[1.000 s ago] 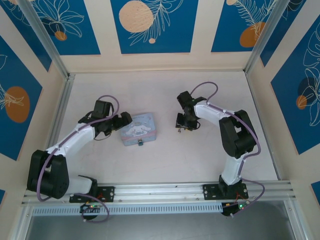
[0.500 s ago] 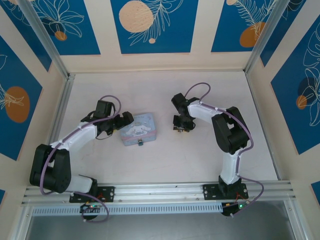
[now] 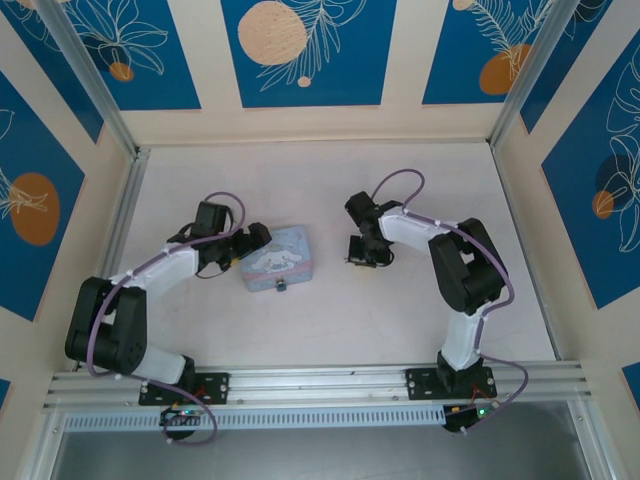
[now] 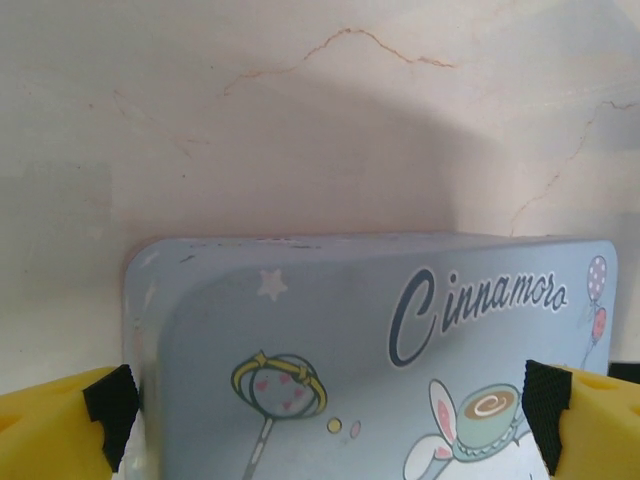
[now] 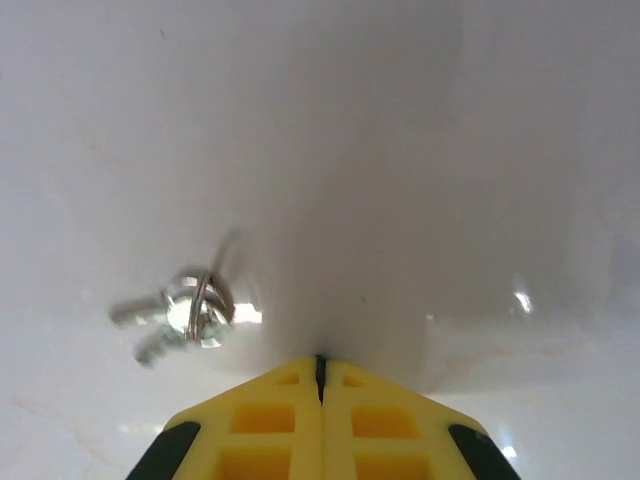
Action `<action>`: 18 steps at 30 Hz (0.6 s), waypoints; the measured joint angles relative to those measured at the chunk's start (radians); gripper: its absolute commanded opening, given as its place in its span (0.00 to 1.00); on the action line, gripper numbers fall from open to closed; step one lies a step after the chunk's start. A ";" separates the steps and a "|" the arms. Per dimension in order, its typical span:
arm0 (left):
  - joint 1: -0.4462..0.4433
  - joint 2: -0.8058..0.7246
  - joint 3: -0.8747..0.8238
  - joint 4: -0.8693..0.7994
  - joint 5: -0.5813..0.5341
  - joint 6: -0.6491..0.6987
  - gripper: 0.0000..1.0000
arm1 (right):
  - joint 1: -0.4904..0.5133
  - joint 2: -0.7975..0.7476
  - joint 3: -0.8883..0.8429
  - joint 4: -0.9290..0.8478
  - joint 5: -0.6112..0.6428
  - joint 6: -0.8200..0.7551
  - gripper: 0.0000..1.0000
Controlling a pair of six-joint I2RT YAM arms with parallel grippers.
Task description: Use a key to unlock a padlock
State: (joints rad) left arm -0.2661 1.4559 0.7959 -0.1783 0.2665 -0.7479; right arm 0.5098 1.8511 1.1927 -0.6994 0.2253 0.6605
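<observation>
The right claw point(image 5: 320, 365) is seen pressed shut, its yellow tips meeting with nothing between them, low over the table point(image 3: 400, 310) near its middle. The key point(image 5: 185, 312) is not held. In the right wrist view it is found on the bare surface just beside the tips, to their left and slightly ahead, apart from them. It is blurred and hung on a small ring point(image 5: 212, 295). What look like two short blades are pointed away to the left, so the long axis is laid roughly across that view, in line with the way the tips close.

The padlock point(image 3: 281, 287) is seen against the near side of the tin point(image 3: 280, 255), left of the table's middle and well apart from the key. The left claw point(image 3: 247, 243) is held wide, its tips set either side of the tin's left end; whether the tin is touched cannot be told.

The key is judged nearer the right arm. For a pick, that claw would have to be opened and shifted left until the ring is bracketed.
</observation>
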 measured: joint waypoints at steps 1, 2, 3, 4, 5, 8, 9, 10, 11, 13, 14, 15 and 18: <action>-0.001 0.007 -0.001 0.009 0.003 -0.005 1.00 | 0.003 -0.025 -0.020 -0.001 0.000 0.001 0.00; -0.005 0.014 -0.002 0.019 0.004 -0.007 1.00 | 0.007 -0.051 -0.039 -0.002 0.000 0.002 0.00; -0.011 0.020 -0.003 0.026 0.006 -0.011 1.00 | 0.010 -0.072 -0.052 -0.003 0.000 0.004 0.00; -0.014 0.026 -0.003 0.033 0.007 -0.016 1.00 | 0.016 -0.101 -0.069 -0.001 0.000 0.006 0.00; -0.019 0.032 -0.003 0.042 0.007 -0.022 1.00 | 0.021 -0.126 -0.084 -0.001 0.000 0.009 0.00; -0.035 0.049 -0.003 0.069 0.009 -0.037 1.00 | 0.027 -0.181 -0.114 -0.001 -0.002 0.019 0.09; -0.040 0.055 -0.003 0.079 0.011 -0.040 1.00 | 0.027 -0.188 -0.116 -0.002 -0.004 0.024 0.15; -0.043 0.061 -0.003 0.085 0.011 -0.044 1.00 | 0.027 -0.191 -0.116 0.001 -0.005 0.030 0.21; -0.045 0.069 -0.002 0.090 0.012 -0.047 1.00 | 0.026 -0.190 -0.115 0.003 -0.008 0.034 0.29; -0.047 0.080 -0.002 0.092 0.013 -0.051 1.00 | 0.024 -0.185 -0.109 0.002 -0.014 0.041 0.37; -0.047 0.084 -0.002 0.092 0.013 -0.055 1.00 | 0.023 -0.174 -0.095 -0.002 -0.020 0.043 0.38; -0.047 0.085 0.000 0.092 0.013 -0.055 1.00 | 0.020 -0.160 -0.079 -0.001 -0.022 0.045 0.39; -0.047 0.084 0.006 0.087 0.010 -0.055 1.00 | 0.014 -0.108 -0.016 -0.001 -0.030 0.047 0.40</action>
State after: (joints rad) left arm -0.3126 1.5402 0.8024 -0.0910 0.2768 -0.8028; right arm 0.5236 1.7428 1.1763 -0.7002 0.1955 0.7074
